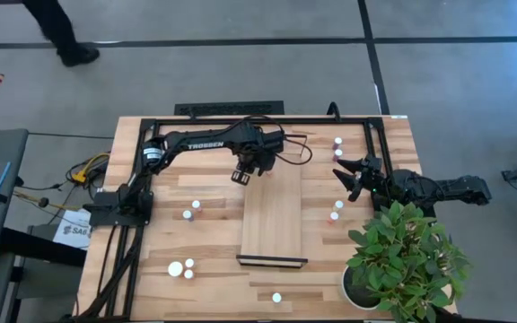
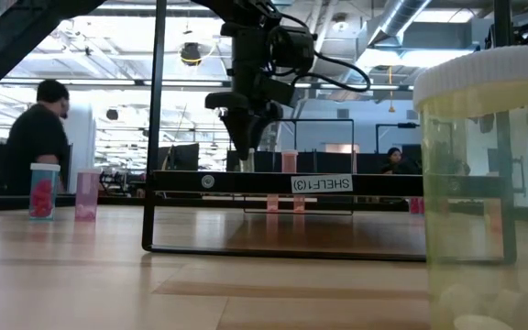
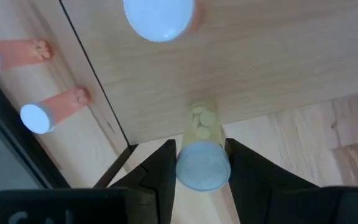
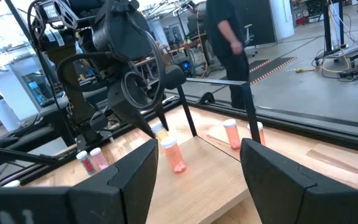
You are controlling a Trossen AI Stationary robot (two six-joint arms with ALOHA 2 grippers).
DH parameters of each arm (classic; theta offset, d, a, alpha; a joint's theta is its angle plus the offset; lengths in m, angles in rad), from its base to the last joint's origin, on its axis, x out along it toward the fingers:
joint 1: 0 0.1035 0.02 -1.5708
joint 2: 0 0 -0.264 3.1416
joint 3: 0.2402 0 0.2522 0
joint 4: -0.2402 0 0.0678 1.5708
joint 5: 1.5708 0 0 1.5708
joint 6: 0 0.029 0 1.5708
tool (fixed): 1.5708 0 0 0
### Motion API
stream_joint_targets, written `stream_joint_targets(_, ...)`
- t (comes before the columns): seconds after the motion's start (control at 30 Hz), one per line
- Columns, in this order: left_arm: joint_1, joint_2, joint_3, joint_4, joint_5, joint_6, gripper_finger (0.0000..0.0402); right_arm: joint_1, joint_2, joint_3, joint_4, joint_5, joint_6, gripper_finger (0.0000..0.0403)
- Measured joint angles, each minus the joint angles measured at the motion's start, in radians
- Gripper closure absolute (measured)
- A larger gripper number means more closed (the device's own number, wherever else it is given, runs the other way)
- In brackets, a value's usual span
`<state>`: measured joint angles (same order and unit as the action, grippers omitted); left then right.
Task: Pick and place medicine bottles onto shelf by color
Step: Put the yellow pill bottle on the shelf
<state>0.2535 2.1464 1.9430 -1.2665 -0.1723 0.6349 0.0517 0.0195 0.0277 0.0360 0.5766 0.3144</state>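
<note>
The shelf [image 1: 272, 220] is a long pale board in the middle of the table. My left gripper [image 1: 243, 176] points down over its far end, shut on a medicine bottle [image 3: 202, 124] with a white cap and a clear yellowish body holding pale pills. A pink bottle [image 4: 174, 155] stands on the shelf close by. More bottles stand on the table left [image 1: 191, 209] and right [image 1: 337, 211] of the shelf. My right gripper [image 1: 346, 179] waits open at the table's right side, level, facing the shelf. My left gripper pinches the bottle at its white cap [image 3: 201, 168] between its two fingers [image 3: 165, 171], coming from above and pointing down. The bottle hangs upright below the fingers over the shelf's far end [image 4: 159, 130]. Whether its bottom touches the board, I cannot tell.
Two orange-pink bottles [image 3: 55, 107] stand just beyond the shelf's dark far rail. A large yellowish bottle [image 2: 484, 183] stands close to the low camera. A potted plant [image 1: 407, 260] fills the near right corner. A person walks in the room behind.
</note>
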Motion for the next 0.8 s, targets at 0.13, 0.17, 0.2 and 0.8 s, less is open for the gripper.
stream_joint_targets(0.13,0.0,0.0,0.0,0.02,0.002,0.002,0.0293,0.0,0.0,0.0,0.0,0.0,0.0,0.0152)
stream_joint_targets(0.17,0.0,0.0,0.0,0.025,0.002,0.002,0.0293,0.0,0.0,0.0,0.0,0.0,0.0,0.0152)
stream_joint_targets(0.2,0.0,0.0,0.0,0.028,0.002,0.002,0.0293,0.0,0.0,0.0,0.0,0.0,0.0,0.0152)
stream_joint_targets(0.8,0.003,0.0,0.0,0.028,0.016,0.009,0.0293,0.0,0.0,0.0,0.0,0.0,0.0,0.0152)
